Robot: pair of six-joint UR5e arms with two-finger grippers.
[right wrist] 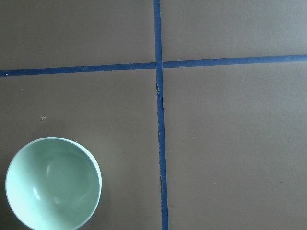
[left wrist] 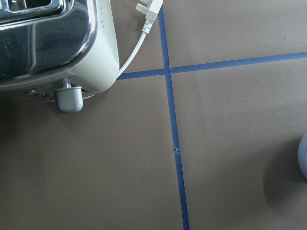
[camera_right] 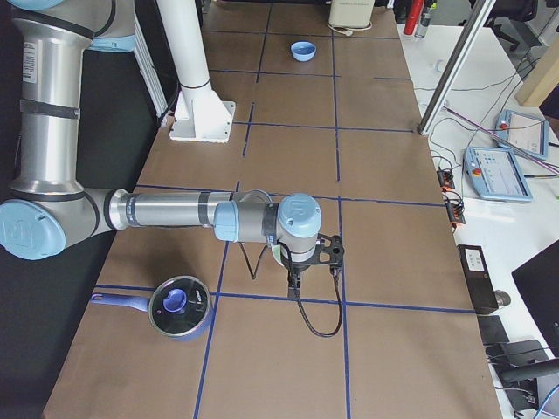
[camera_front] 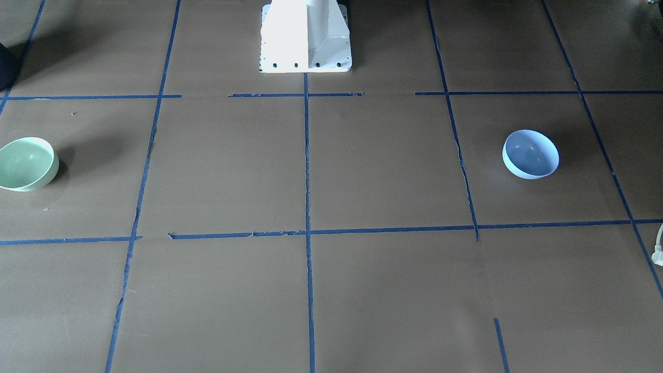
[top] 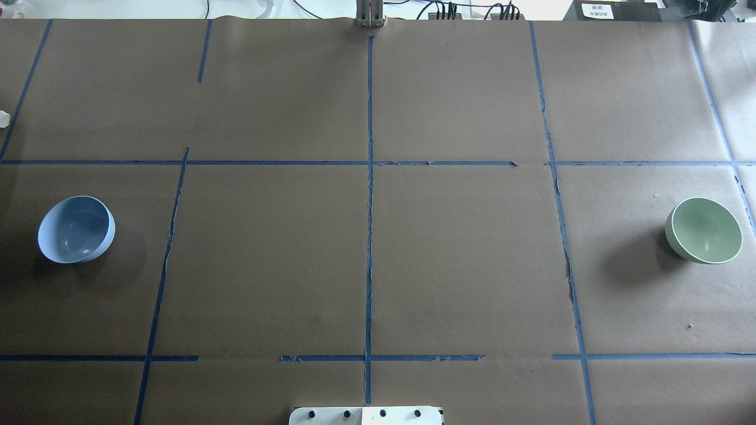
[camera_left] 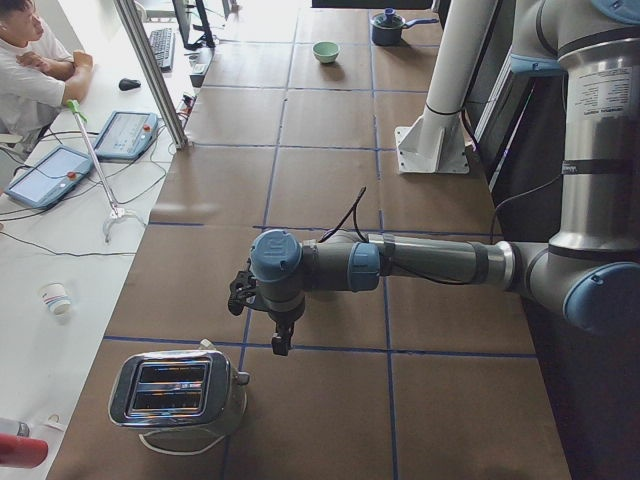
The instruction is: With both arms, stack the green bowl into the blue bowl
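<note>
The green bowl [camera_front: 26, 163] stands upright at the robot's right end of the table; it also shows in the overhead view [top: 704, 230] and the right wrist view [right wrist: 53, 184]. The blue bowl [camera_front: 531, 154] stands upright at the robot's left end [top: 77, 229]; only its edge [left wrist: 303, 155] shows in the left wrist view. The left gripper [camera_left: 282, 346] hangs above the table near the toaster. The right gripper [camera_right: 293, 291] hangs beside the green bowl. Both grippers show only in the side views, and they are open.
A chrome toaster [camera_left: 180, 395] with a white cord stands near the left gripper. A blue pot with a lid [camera_right: 179, 305] sits near the right arm. The white pedestal [camera_front: 305, 36] stands at the robot's side. An operator [camera_left: 30, 60] sits beyond the table.
</note>
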